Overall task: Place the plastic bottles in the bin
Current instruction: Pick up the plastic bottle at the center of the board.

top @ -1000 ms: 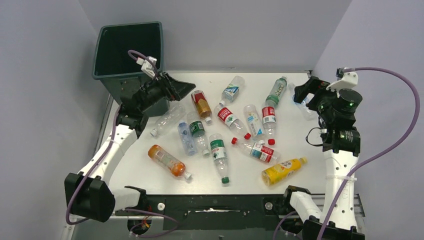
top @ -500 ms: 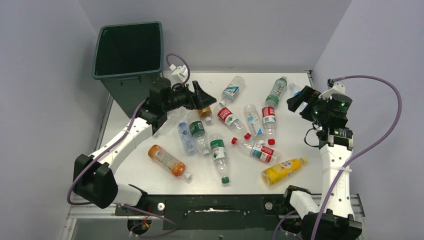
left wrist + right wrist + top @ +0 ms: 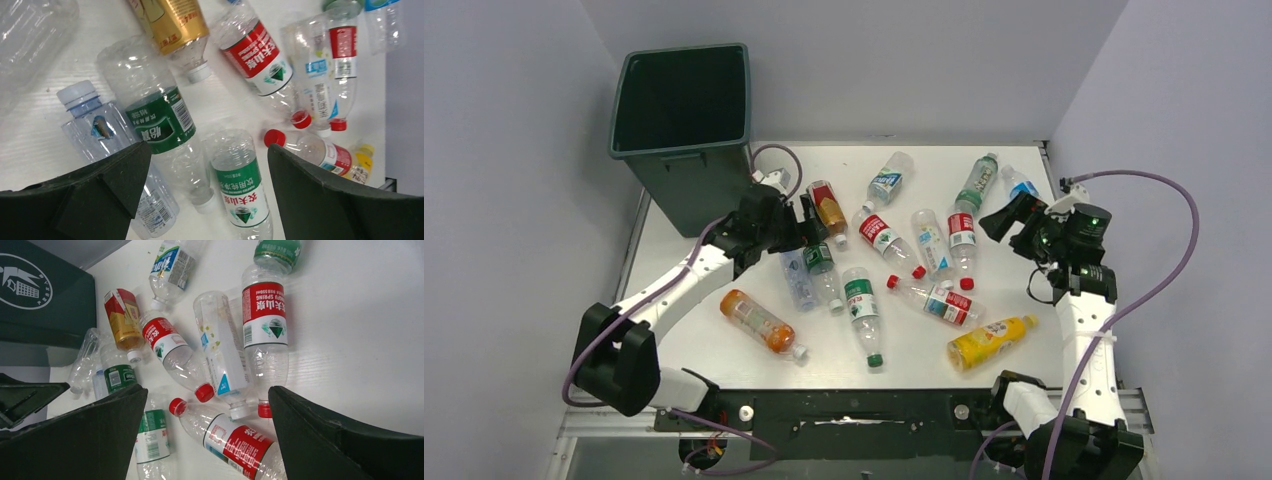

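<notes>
Pale grey walls [image 3: 924, 60] enclosed a white surface [image 3: 694, 345] on which the plastic bottles [image 3: 861, 300] lay scattered on their sides, most of them in a loose cluster at the centre. The bin [image 3: 689, 185] stood upright at the far left corner of the surface, opening upward. The left claw [image 3: 205, 185] hung low over the left part of the cluster, near the bin's front wall, with its jaws spread wide and gripping nothing. A green-labelled bottle [image 3: 159, 120] and a clear white-capped bottle [image 3: 100, 130] lay beneath it. The right claw [image 3: 207, 430] hung over the right side of the surface, likewise spread wide and empty, facing the cluster. A red-labelled bottle [image 3: 264, 315] lay ahead of it. An orange bottle [image 3: 759, 320] lay toward the near left and a yellow bottle [image 3: 989, 342] toward the near right, both apart from either claw.
</notes>
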Tool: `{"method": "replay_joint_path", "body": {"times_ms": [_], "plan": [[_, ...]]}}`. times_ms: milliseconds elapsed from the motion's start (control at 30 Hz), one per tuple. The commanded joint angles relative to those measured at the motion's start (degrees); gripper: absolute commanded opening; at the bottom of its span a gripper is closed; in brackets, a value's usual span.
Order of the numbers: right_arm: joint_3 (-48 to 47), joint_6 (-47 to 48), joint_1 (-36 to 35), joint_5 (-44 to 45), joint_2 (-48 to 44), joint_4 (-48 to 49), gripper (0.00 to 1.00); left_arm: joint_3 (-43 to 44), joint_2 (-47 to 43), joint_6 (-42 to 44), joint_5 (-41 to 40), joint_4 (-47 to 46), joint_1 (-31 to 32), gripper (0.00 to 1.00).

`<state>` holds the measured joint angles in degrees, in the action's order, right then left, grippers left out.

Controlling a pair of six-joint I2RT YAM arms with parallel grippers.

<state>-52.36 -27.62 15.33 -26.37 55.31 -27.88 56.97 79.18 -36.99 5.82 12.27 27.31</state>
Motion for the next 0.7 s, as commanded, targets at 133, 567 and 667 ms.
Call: {"method": "replay_joint_path", "body": {"times_ms": [133,567,667], "plan": [[2.8,-1.4,-0.3,-3.9,-1.9,4.5,0.98,3.1,4.7,-1.8,-2.2,3.8,8.1,0.88],[1.4,2.7,-13.7,15.5,6.5,-1.4,0.91,2.0,4.5,-3.0,-6.7,4.2,12.9,0.88],[0.6,2.6,-13.9,19.5,8.8,-1.6,0.88,2.2,4.6,-3.0,-6.4,4.2,13.3,0.88]]}}
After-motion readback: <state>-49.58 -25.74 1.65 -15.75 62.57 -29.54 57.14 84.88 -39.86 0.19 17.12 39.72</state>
